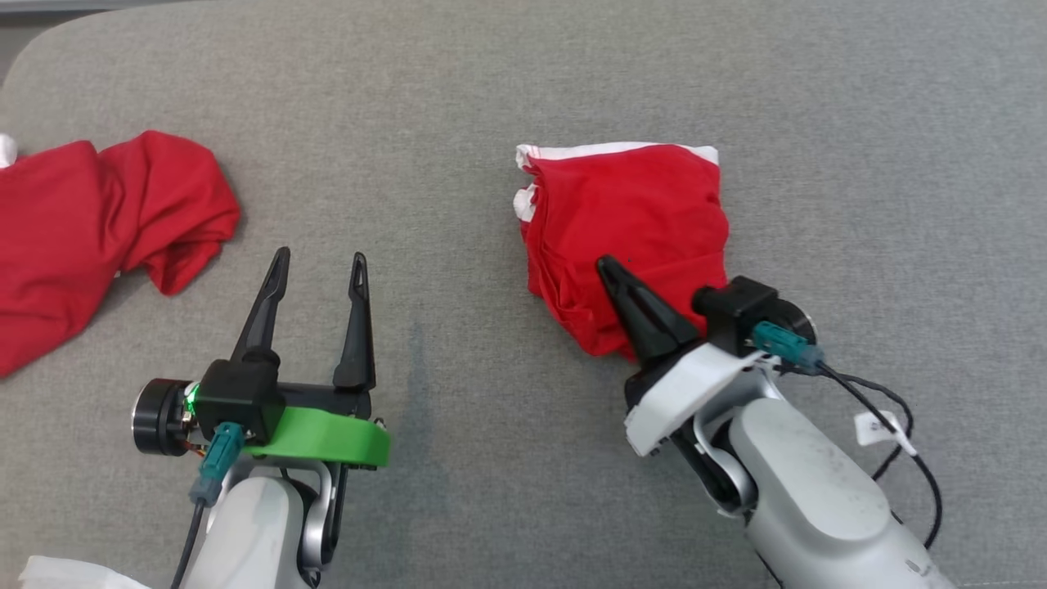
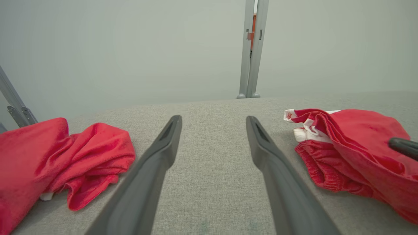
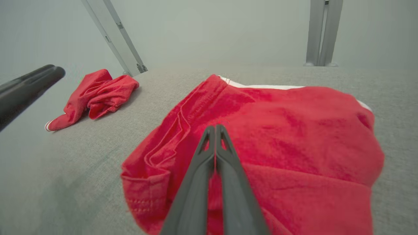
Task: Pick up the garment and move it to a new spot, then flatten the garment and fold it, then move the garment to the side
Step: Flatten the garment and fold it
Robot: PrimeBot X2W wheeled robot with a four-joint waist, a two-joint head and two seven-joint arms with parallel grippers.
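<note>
A grey fabric-covered surface (image 1: 523, 82) carried two red garments, with a pale wall and upright grey metal posts (image 2: 253, 49) beyond its far edge in the wrist views. At the far left lay a crumpled red garment (image 1: 82, 229), bunched in loose folds and running off the head view's left edge. Well apart from it, right of centre, sat the folded red garment (image 1: 630, 213), a compact bundle with a white trim (image 1: 613, 150) along its far edge and at its far left corner.

The robot's two pale arms reached in from the near side. The right arm angled up and to the left, and the right hand (image 1: 607, 266) rested over the near part of the folded red garment, its two dark fingers pressed together, tips against the cloth. Whether any fabric was caught between them could not be told. The left hand (image 1: 321, 258) hung above bare surface between the two garments, fingers spread wide and holding nothing, touching neither garment.

A green bracket (image 1: 327, 433) ringed the left wrist and a white bracket (image 1: 679, 384) the right. A black cable (image 1: 891, 409) looped from the right wrist, with a small white tag (image 1: 879, 425) on it.
</note>
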